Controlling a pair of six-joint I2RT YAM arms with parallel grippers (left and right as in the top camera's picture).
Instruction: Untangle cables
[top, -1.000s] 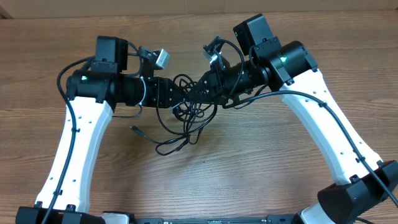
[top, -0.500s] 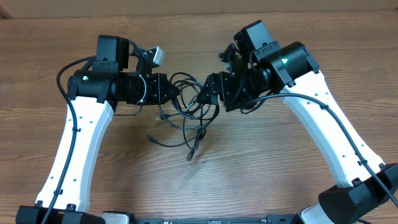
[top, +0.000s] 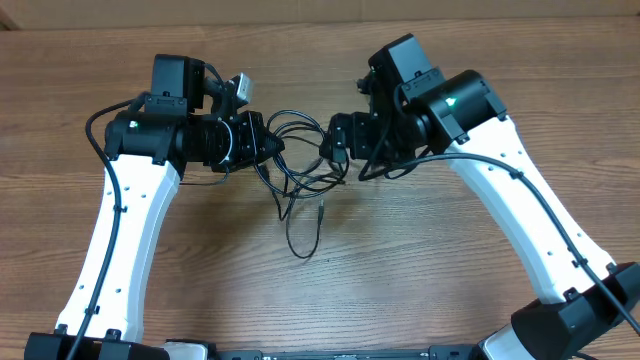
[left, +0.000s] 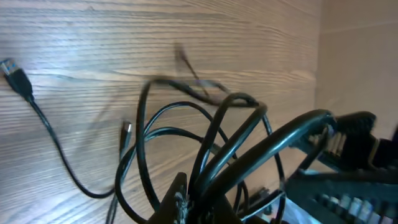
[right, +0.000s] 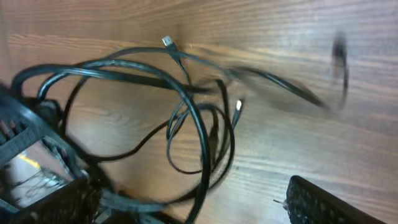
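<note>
The cables (top: 300, 165) hang as one loose black tangle over the middle of the table (top: 450, 280), toward its far side, bunched in the gap between the two wrists. From the tangle a long loop (top: 300, 240) trails toward the near side, with a small plug end (top: 322, 210) hanging free just right of it. We read that free tail as the part already slack enough to be drawn out of the knot.

On the left, the left gripper (top: 268, 148) points right into the bunch. In its wrist view several cords converge into the dark fingers at the bottom edge, so we take its jaws to be closed on the cables. That grip makes sense as an anchor: it pins one side of the knot so a pull from the other side opens the loops instead of dragging the whole bundle. The same view shows a larger plug (left: 13, 68) dangling above the wood, well apart from the knot, its cord curving back into it.

On the right, the right gripper (top: 335, 142) faces left and meets the tangle's other edge. Its wrist view shows one finger (right: 323, 199) at the lower right, apart from the cords. The other finger is partly lost among dark shapes, but these jaws are open and hold nothing.

We judge the work far from finished, since the loops cross one another thickly between the wrists. A hard pull could tighten the knot.
</note>
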